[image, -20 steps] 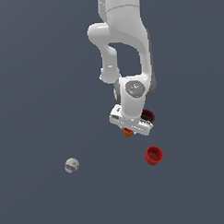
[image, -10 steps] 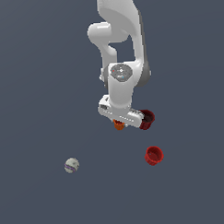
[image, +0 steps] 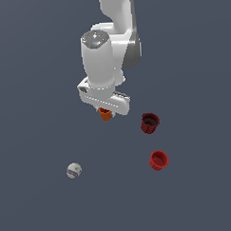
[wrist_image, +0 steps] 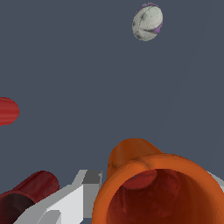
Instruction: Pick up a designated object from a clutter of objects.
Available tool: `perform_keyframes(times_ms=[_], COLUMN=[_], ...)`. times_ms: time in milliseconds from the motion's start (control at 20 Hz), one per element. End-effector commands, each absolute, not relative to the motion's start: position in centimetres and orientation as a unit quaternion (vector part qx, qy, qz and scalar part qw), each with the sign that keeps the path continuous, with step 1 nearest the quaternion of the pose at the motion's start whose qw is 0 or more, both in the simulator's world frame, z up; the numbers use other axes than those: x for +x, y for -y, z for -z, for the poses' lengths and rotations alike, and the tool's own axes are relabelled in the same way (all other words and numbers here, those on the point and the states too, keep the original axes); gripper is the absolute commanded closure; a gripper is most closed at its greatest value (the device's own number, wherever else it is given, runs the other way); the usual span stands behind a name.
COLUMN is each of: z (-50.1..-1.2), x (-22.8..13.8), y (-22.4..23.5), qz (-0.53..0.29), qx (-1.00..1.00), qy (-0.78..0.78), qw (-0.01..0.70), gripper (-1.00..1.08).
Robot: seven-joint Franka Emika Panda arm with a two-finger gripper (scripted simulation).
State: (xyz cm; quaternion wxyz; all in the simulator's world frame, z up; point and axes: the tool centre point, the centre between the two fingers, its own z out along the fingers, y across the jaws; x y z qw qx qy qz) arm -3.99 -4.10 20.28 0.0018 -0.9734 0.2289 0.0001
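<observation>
No lettering or brand mark can be read on anything here. Counting it up: three cups and one ball on a plain dark grey floor [image: 34,68], under one white arm [image: 105,60]. The small orange cup [image: 105,114] is up off the floor, tucked beneath the gripper [image: 106,111]; from the exterior view only its lower part pokes out below the white hand, the rest is covered. In the wrist view the same cup fills the near corner, mouth toward the camera and cut off by the frame edge, with a pale grey finger [wrist_image: 65,199] pressed along one side of it and a sliver of the other finger at the far rim, so the pincer is held wide around the cup and carrying it. The dark red cup [image: 149,122] lies toward the exterior view's right, and the bright red cup [image: 159,160] is nearer the camera, apart from it. In the wrist view both are only partly seen. The whitish ball with a purple band [image: 73,170] sits alone, well apart toward the exterior view's left.
</observation>
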Motion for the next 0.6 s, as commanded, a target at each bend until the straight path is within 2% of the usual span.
perform_keyframes(times_ms=[0,550], z=[-22.8,-33.5], x=[-4.5,-6.5], y=[6.1,14.8], qz=[0.000,0.000], qx=[-0.973,-0.973], qy=[-0.229,-0.229], qw=[0.002,0.002], gripper=[1.08,1.08])
